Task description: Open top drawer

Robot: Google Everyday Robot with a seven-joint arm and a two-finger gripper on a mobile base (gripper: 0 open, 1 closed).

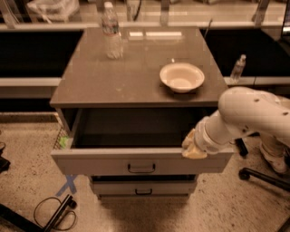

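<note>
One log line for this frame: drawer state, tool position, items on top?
top drawer: pulled well out, interior showing | tool: on drawer front's upper edge, image-right end | cabinet top: bowl, water bottle

Robotics lab or test bay, office-like fit-out. Gripper (194,147) sits at the front edge of the top drawer (113,163), toward its right end. Beyond it, past the cabinet (113,86), a long bench (217,11) crosses the whole view with dark bays beneath. Below and left of the gripper: blue tape cross (68,185) on speckled hard floor (27,149), plus a loose cable loop (45,213). Just right of it: wheeled chair base (253,174). Behind the gripper on the cabinet top: water bottle (113,36) and bowl (181,77).
</note>
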